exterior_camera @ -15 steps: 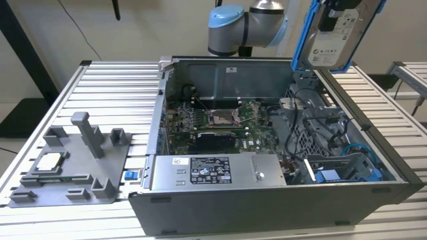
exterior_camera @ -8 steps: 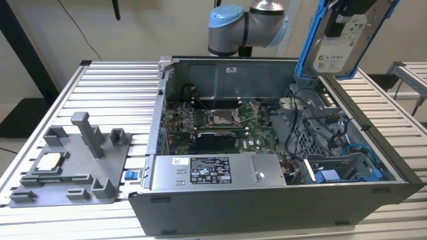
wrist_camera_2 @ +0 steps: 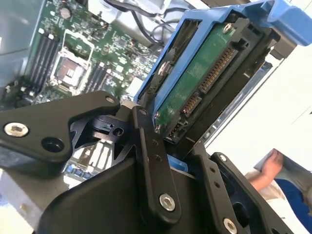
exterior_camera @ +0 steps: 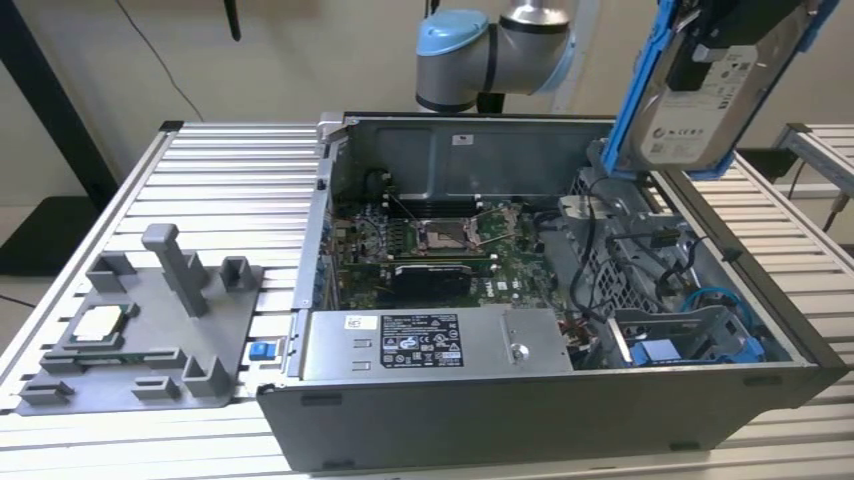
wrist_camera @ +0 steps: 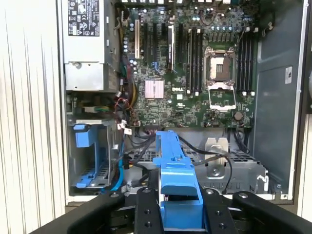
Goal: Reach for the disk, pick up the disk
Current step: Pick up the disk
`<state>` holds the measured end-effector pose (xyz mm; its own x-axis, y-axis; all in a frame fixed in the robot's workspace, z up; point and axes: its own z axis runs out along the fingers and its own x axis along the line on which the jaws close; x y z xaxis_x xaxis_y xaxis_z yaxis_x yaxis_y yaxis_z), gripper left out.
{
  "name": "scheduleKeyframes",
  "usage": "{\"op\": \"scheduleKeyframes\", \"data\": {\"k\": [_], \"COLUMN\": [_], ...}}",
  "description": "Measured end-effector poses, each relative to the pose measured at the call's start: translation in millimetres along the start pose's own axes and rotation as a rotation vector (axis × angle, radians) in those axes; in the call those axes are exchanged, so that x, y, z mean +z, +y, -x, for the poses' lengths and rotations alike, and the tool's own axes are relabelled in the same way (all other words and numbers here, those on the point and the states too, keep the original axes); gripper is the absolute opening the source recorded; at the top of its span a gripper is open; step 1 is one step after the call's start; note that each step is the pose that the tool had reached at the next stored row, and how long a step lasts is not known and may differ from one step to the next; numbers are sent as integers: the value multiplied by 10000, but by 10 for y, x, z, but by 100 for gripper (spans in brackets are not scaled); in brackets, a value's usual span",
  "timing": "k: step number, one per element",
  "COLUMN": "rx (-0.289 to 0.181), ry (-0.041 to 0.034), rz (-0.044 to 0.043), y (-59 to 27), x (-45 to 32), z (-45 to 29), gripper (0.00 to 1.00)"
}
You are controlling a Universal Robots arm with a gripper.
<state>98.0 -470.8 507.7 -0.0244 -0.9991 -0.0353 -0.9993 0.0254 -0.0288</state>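
Observation:
The disk (exterior_camera: 687,110) hangs upright in the air above the far right corner of the open computer case (exterior_camera: 534,420), its silver labelled face outward and its blue frame around the edges. My gripper (exterior_camera: 714,45) is shut on it from above. In the second wrist view the disk's (wrist_camera_2: 204,83) green circuit side and connectors sit between my black fingers (wrist_camera_2: 148,146), with the gripper (wrist_camera_2: 178,153) closed on the blue frame. In the first wrist view the disk's blue frame edge (wrist_camera: 175,165) stands in the gripper (wrist_camera: 178,207), above the case's drive cage.
Inside the case lie the motherboard (exterior_camera: 441,235), the power supply (exterior_camera: 427,345), cables and a blue drive bay (exterior_camera: 694,340). A grey fixture (exterior_camera: 134,320) holding a small square processor chip (exterior_camera: 104,322) sits at the exterior view's left. A person's hand (wrist_camera_2: 265,170) is nearby.

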Motion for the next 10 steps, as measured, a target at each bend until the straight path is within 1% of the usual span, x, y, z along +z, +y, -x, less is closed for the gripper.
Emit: {"op": "scheduleKeyframes", "data": {"k": [4,10], "rx": [5,8], "ry": [-1,-2], "rz": [-1,-1], "y": [-4,-10], "x": [-2,0], "z": [-162,-429], "gripper": [0,0]}}
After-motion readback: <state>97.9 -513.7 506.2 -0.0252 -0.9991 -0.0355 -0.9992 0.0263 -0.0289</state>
